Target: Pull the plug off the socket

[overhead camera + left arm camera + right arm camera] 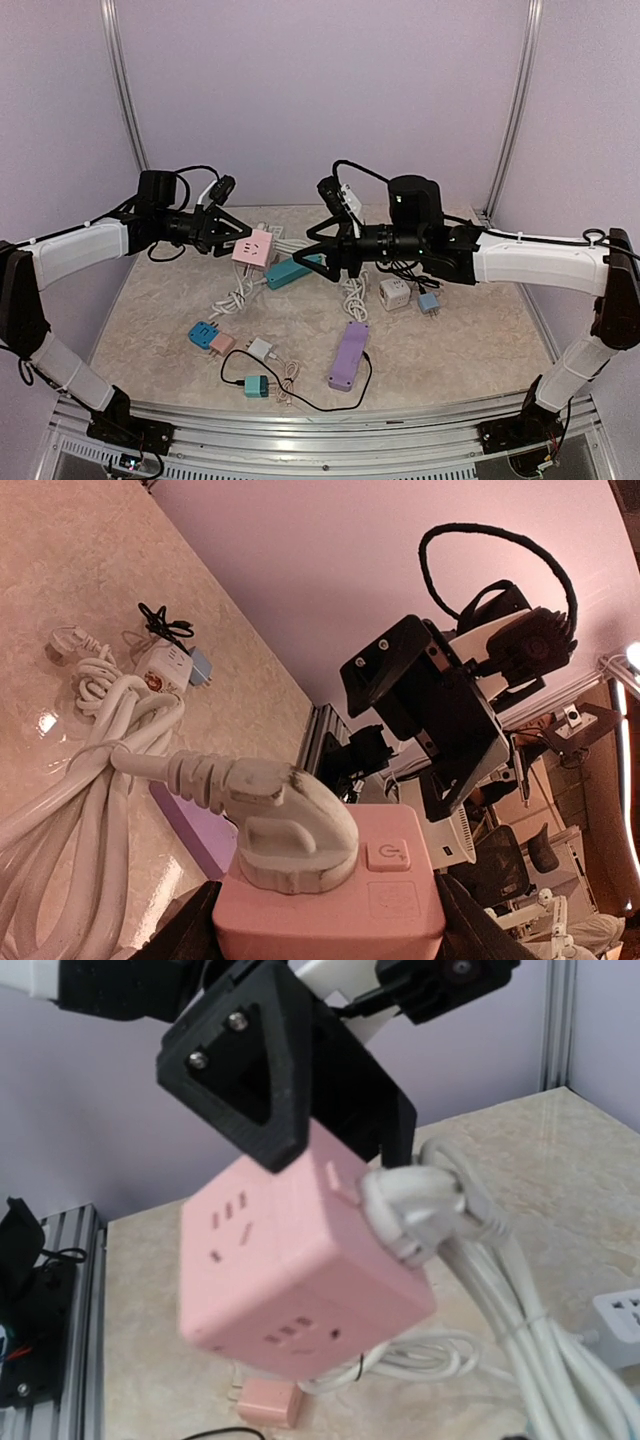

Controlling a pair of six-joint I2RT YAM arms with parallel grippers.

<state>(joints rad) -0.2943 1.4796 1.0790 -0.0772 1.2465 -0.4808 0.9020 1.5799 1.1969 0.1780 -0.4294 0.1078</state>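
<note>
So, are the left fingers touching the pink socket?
Touching. The right wrist view shows the left fingers pressed against the top of the pink socket, gripping it with no gap.

Power symbol spotted on the button point(388, 855) of the pink socket cube point(400, 915), lower centre of the left wrist view; nothing else legible.

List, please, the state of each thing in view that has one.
Pink plastic cube socket: held up in the air, plug seated.
White plug: seated in the socket, not yet pulled.
Left hand: shut on the socket.
Right hand: open, holding nothing.
Purple power strip: lying flat, untouched.
</note>
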